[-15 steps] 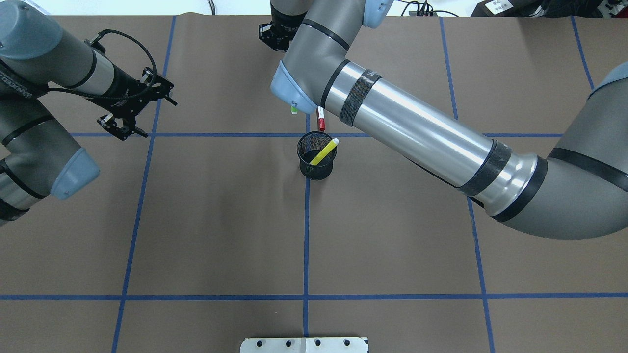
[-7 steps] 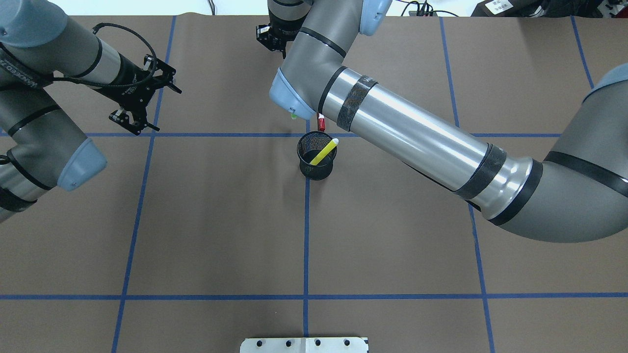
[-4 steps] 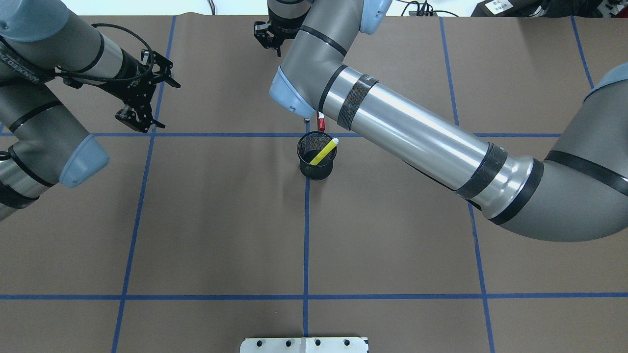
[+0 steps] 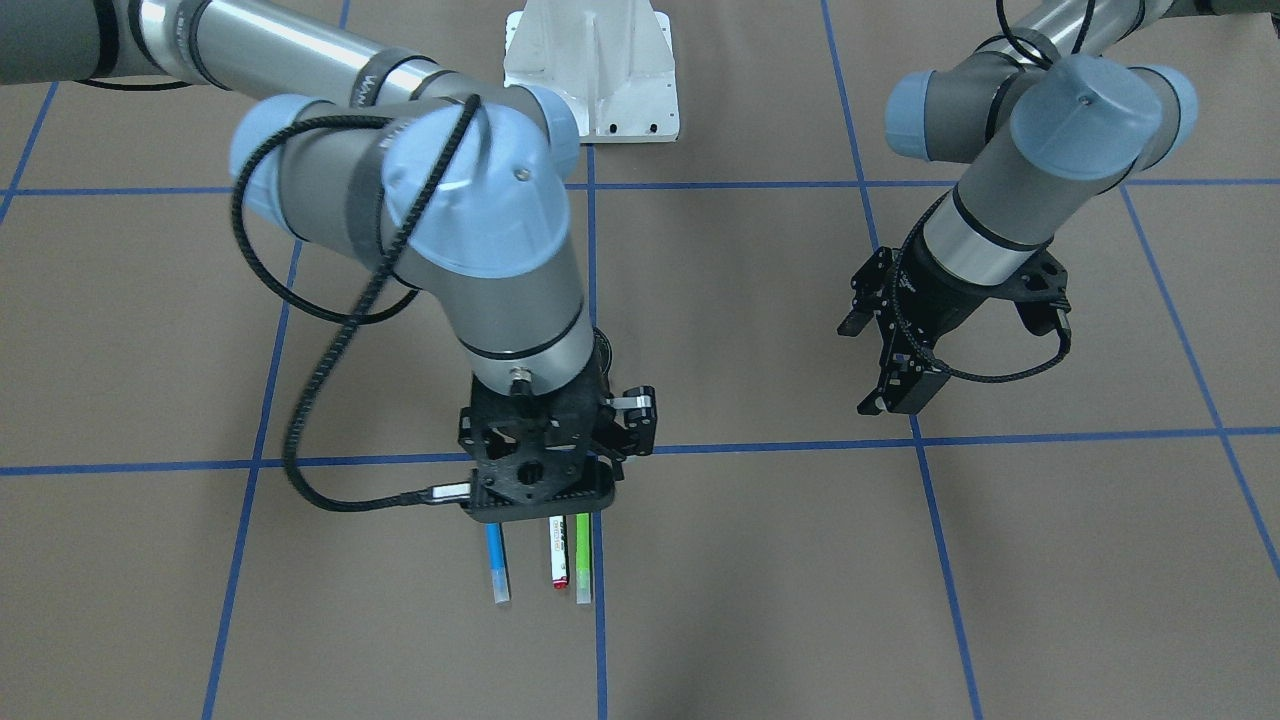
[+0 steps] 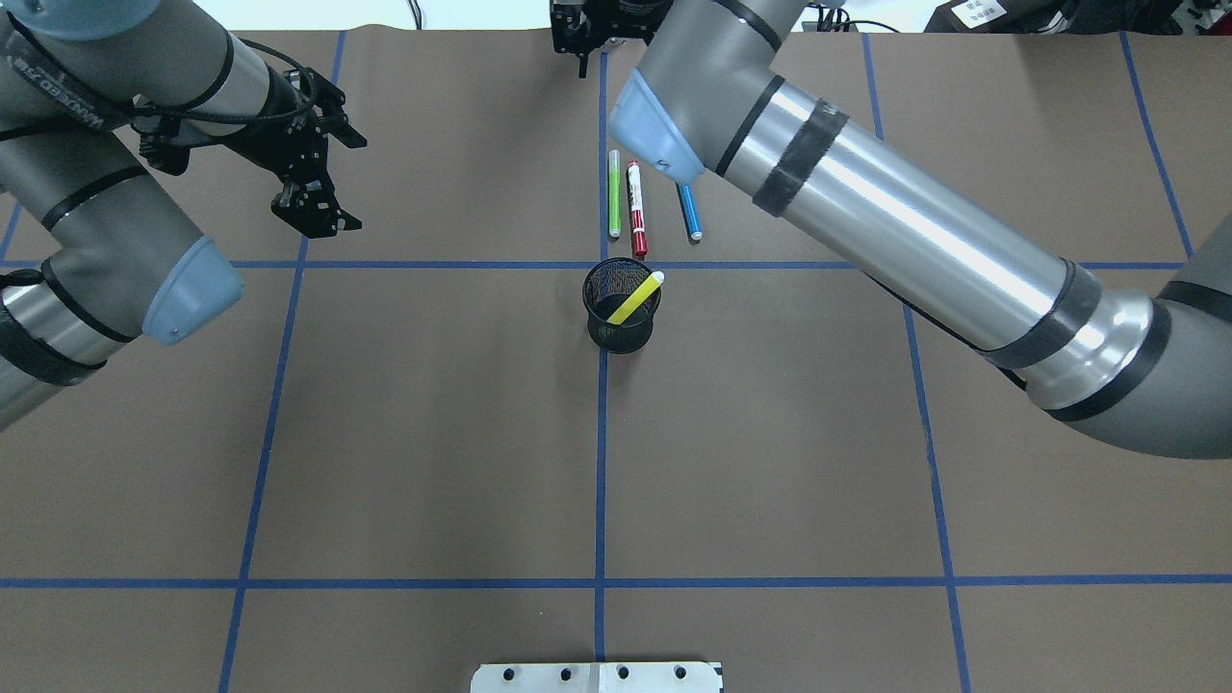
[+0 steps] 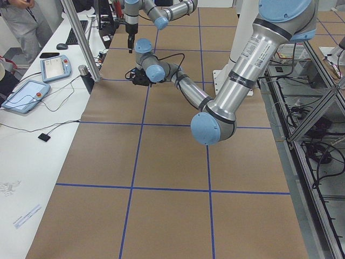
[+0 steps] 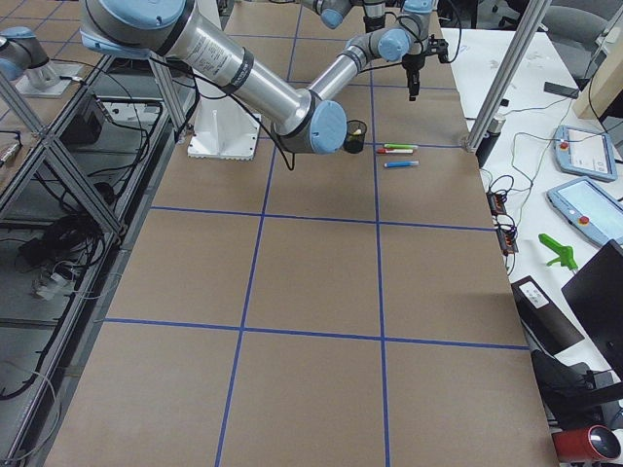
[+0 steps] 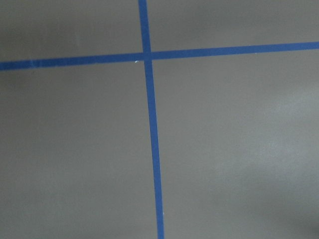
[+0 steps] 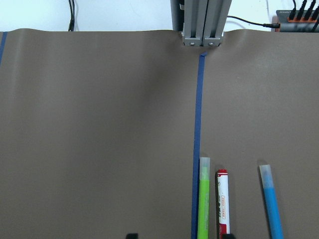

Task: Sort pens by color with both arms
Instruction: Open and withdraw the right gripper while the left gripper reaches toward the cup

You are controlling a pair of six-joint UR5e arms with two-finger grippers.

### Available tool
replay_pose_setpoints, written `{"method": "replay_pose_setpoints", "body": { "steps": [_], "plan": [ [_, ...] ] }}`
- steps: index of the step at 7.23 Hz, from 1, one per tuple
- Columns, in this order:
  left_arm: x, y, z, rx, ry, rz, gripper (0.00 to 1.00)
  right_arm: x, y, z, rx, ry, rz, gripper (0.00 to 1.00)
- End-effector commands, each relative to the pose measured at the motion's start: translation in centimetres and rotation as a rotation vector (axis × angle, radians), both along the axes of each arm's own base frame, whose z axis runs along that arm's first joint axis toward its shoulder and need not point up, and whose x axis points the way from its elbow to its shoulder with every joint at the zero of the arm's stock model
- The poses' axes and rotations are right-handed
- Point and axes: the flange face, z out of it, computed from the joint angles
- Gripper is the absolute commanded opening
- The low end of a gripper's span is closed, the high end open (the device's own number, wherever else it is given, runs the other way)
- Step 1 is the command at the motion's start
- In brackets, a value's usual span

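Three pens lie side by side on the brown mat just beyond the black mesh cup (image 5: 622, 313): lime green (image 5: 614, 192), white-bodied with red cap (image 5: 636, 209), and blue (image 5: 689, 214). The yellow pen (image 5: 635, 297) leans inside the cup. My right gripper (image 5: 580, 43) hangs over the far table edge beyond the pens, open and empty; its wrist view shows the green (image 9: 203, 199), red-capped (image 9: 222, 201) and blue (image 9: 271, 201) pens below. My left gripper (image 5: 313, 207) hovers far left of the pens, open and empty, above a tape crossing.
The white pedestal base (image 5: 597, 677) sits at the near edge. An aluminium post (image 9: 202, 22) stands at the far edge beyond the pens. My right forearm (image 5: 866, 212) spans the right half of the table. Tablets (image 6: 27, 97) lie on the side bench.
My right arm swung right and farther back, uncovering the green, red-capped and blue pens. My left gripper moved farther and slightly right. The cup and yellow pen stayed put.
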Motion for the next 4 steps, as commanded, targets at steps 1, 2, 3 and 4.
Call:
{"method": "replay_pose_setpoints", "body": {
  "steps": [1,2,3,4],
  "plan": [
    [5.1,2.0,-6.6,-0.079,0.065,-0.047,0.99,6.3,1.5,11.5,-0.102,0.066,0.04,1.0],
    [9.6,4.5,-9.4,-0.064,0.05,-0.033,0.99,9.6,1.6,17.4,-0.146,0.102,0.069,1.0],
    [13.5,6.4,-11.6,-0.049,0.044,-0.031,0.99,14.3,1.5,22.0,-0.12,0.139,0.056,1.0],
    [16.9,7.3,-13.5,-0.055,0.04,-0.038,0.99,19.6,1.2,23.6,-0.093,0.144,0.066,1.0]
  ]
}}
